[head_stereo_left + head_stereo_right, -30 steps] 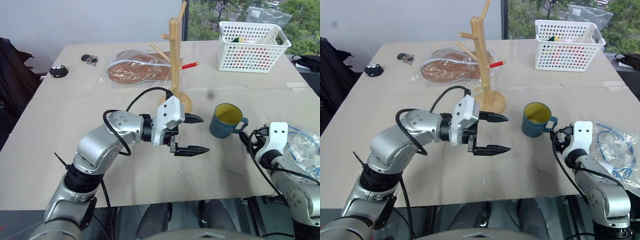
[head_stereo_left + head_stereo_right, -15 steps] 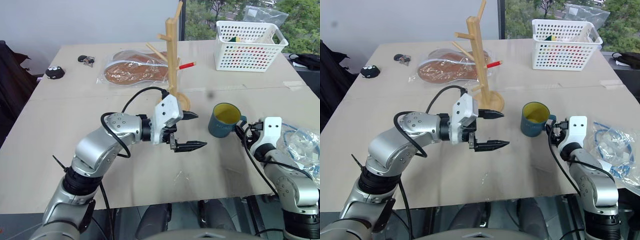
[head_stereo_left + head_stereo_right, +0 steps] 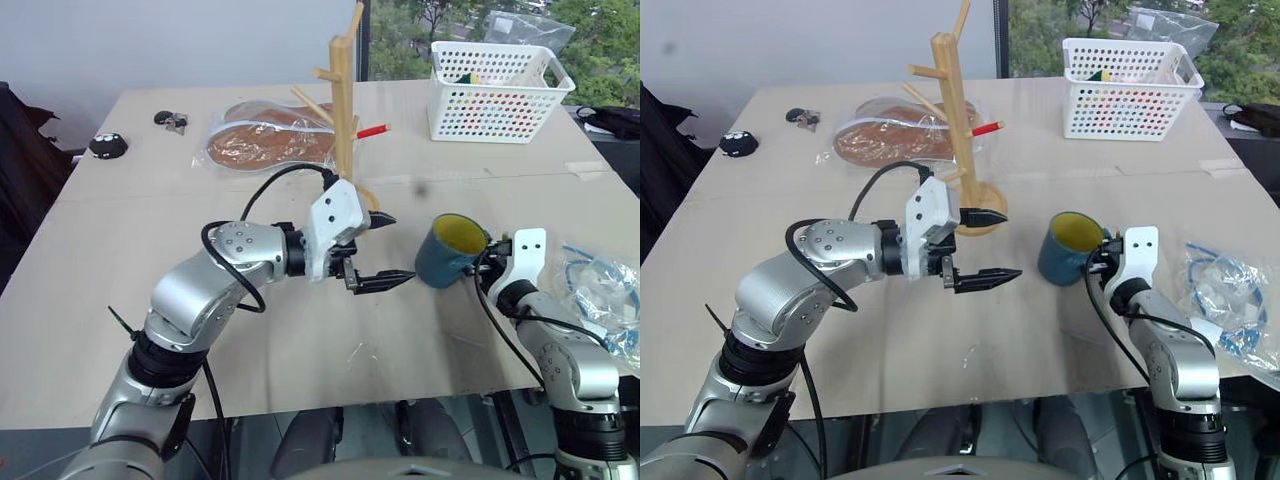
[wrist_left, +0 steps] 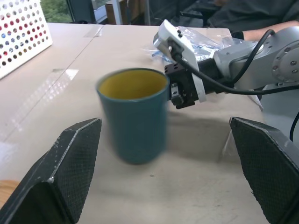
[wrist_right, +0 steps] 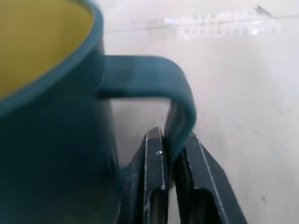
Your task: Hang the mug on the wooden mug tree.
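On the table [image 3: 120, 250], the right gripper [image 5: 170, 154] pinches the mug [image 3: 450, 250] handle — the left gripper [image 3: 385, 250], jaws wide, empty, faces the mug.

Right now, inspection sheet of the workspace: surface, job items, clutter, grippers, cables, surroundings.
Surface: tan table, tape seam across.
Job's things: mug tilted, yellow inside; wooden mug tree upright, pegs bare.
Clutter: white basket, bagged brown item, keys, plastic bag.
Grippers: right gripper shut on mug handle; left gripper open, facing mug.
Cables: black loops on both arms.
Surroundings: window with trees, dark bag beside table.
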